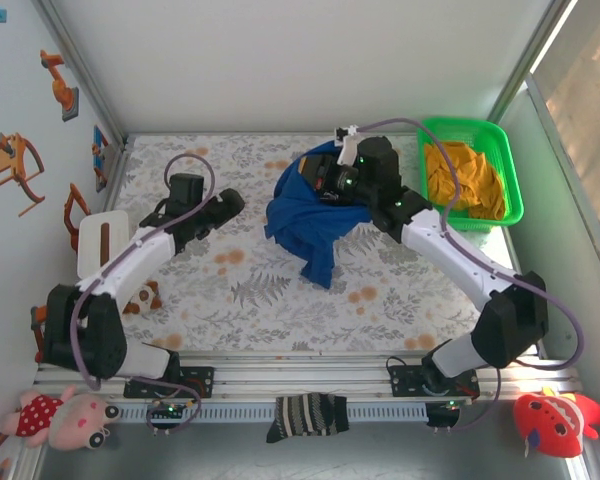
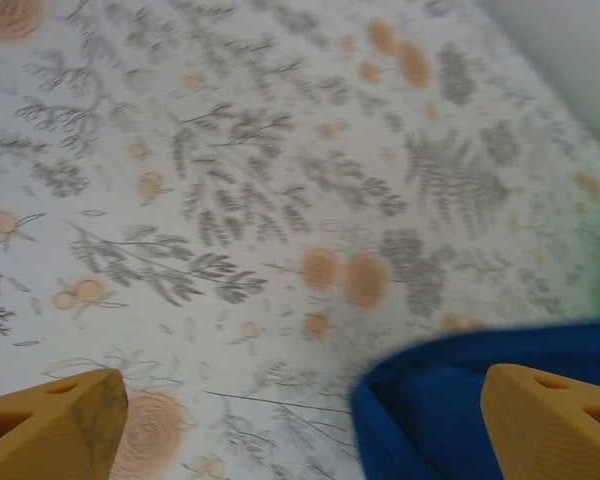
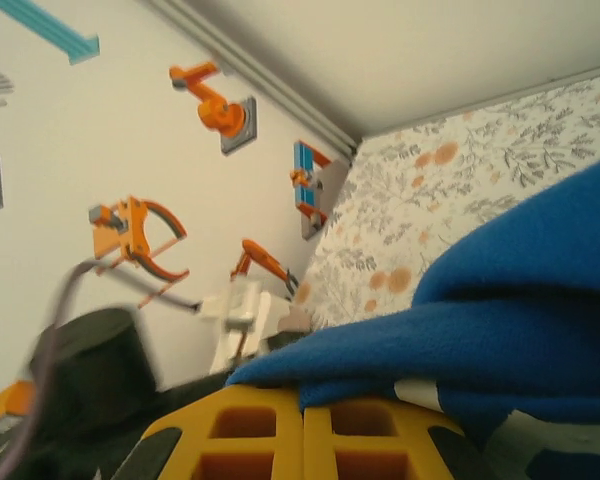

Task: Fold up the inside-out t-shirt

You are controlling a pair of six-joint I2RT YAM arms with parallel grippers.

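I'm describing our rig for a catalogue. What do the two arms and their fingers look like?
The left arm and the right arm both have white tubular links joined by black joint housings, with black wrist sections. A lilac-grey cable loops along each. Small green lights glow on the right arm's wrist. The fingers are orange-yellow blocks with finely ribbed faces and hollow cut-outs.

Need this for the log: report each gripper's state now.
Left gripper: open, holding nothing.
Right gripper: closed on the blue t-shirt.
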